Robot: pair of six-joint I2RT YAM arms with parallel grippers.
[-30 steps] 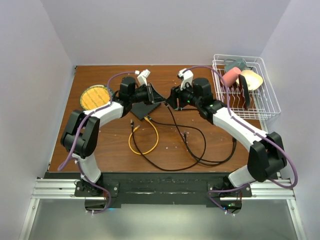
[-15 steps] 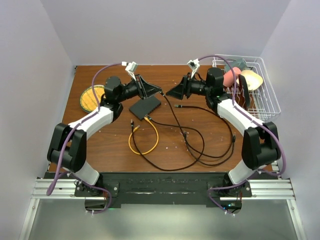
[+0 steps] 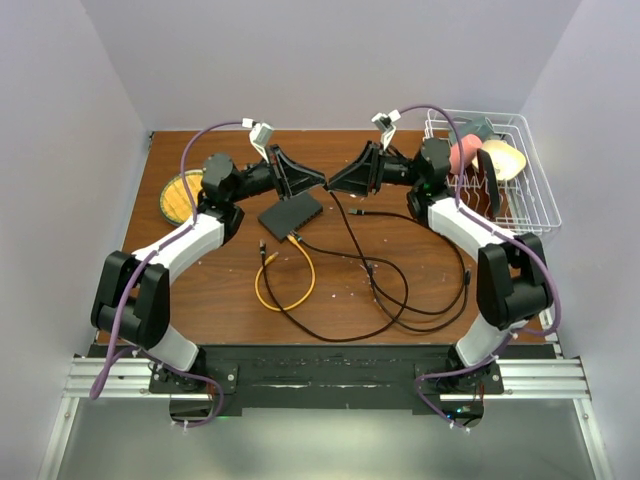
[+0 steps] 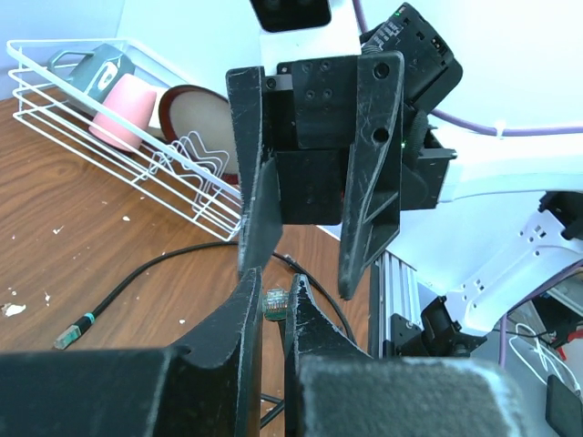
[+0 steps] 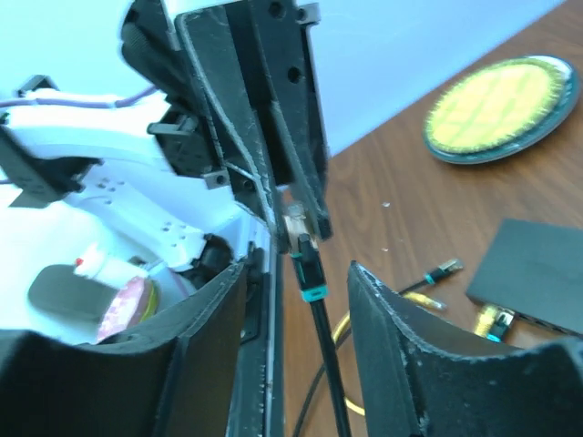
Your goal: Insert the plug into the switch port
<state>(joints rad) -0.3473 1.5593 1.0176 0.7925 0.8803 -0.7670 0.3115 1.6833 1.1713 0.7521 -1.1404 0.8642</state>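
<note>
Ports on switch (image 3: 291, 212) too small to tell; plug (image 4: 276, 302) half hidden inside left gripper (image 4: 273, 288).

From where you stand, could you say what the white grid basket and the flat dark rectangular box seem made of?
White grid basket: thin rods in an open lattice, likely coated metal wire. Flat dark rectangular box: matte surface, plastic or painted metal; cannot tell which.

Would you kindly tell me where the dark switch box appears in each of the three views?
Top external: the switch box sits mid-picture, slightly left of centre.
Left wrist: not in view.
Right wrist: at the lower right edge.
Shared landmark: the plug pinched in the left fingers, seen in all three.
</note>
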